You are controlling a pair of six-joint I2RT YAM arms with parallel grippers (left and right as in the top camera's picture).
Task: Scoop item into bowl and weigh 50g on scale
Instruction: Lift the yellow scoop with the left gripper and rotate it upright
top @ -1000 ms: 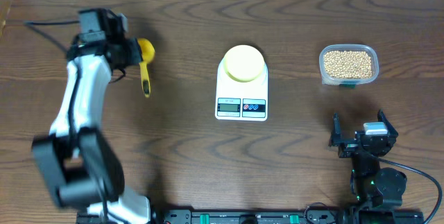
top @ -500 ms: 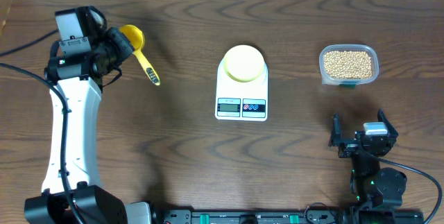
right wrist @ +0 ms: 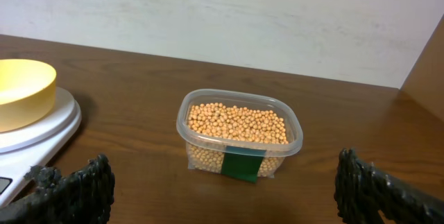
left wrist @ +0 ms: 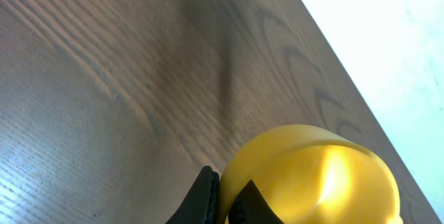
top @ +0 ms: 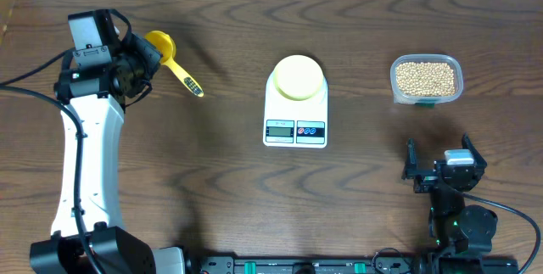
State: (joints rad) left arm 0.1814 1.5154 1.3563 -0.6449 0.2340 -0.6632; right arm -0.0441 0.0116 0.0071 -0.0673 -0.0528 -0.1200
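Since the left gripper (top: pixel 140 60) has the yellow scoop (top: pixel 161 47) clamped at far left, I'd carry it level to the beans (top: pixel 426 77) in the tub (top: pixel 459 89) far right, clearing the bowl (top: pixel 297 76) on the scale (top: pixel 295 131) at ctr. R gripper (right wrist: pixel 222 189): jaws wide, empty.

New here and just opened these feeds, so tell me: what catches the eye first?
The left tool holds a bright yellow scoop at far left. At centre, a pale bowl sits on the white scale; far right, a clear tub is full of tan beans.
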